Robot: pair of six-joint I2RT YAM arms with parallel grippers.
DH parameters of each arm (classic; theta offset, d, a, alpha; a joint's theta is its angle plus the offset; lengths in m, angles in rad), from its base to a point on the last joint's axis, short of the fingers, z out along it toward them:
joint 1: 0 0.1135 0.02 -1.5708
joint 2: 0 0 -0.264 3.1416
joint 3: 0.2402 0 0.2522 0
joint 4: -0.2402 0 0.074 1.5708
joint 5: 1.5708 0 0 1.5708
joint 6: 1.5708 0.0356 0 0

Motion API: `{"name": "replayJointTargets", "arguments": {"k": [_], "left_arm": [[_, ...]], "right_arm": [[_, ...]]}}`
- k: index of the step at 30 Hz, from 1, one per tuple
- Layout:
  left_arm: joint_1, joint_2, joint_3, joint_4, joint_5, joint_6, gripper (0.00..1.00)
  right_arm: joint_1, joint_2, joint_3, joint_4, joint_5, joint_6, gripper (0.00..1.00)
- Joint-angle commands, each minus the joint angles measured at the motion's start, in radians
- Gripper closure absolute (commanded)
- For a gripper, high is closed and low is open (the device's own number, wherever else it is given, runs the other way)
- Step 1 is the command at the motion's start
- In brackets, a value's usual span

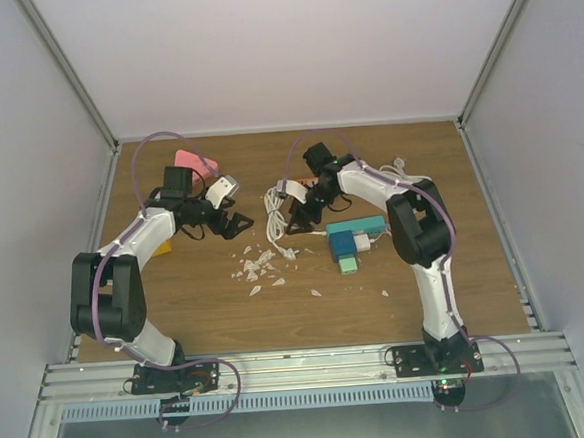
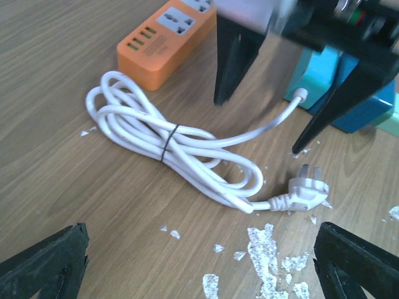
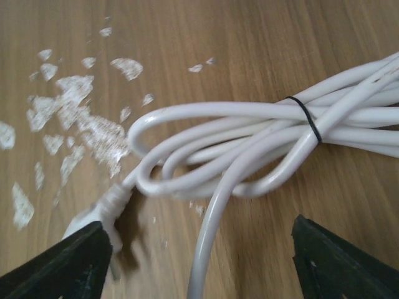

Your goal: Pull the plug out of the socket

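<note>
Arms lean over a wooden table (image 1: 198,306), the left gripper (image 1: 234,223) and right gripper (image 1: 297,217) either side of a bundled white cord (image 1: 275,212). From the left wrist, the plug (image 2: 307,192) lies flat on the wood, well apart from the orange power strip (image 2: 168,37). Its long axis runs across the frame and its prongs point up the frame towards a teal block (image 2: 349,93). Both claws stand wide apart. From the right wrist, the fingers straddle the cord, with the blurred plug beside one finger among white flakes (image 3: 81,118).
</note>
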Motion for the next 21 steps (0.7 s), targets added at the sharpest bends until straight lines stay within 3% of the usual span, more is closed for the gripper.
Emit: {"name": "replayJointTargets", "arguments": {"k": [1,6,13,21], "left_arm": [[-0.032,-0.020,-0.014,-0.018,0.068,0.054,0.01],[-0.102,-0.009,-0.027,-0.049,0.069,0.105,0.03],[-0.185,0.026,-0.061,-0.047,0.022,0.122,0.11],[-0.252,0.071,-0.084,-0.022,-0.024,0.124,0.15]], "right_arm": [[-0.067,-0.157,-0.044,-0.068,-0.043,-0.094,0.15],[-0.180,-0.239,-0.138,-0.115,-0.019,-0.173,0.11],[-0.365,-0.299,-0.271,-0.188,0.060,-0.361,0.17],[-0.406,-0.310,-0.349,-0.188,0.159,-0.461,0.26]]}}
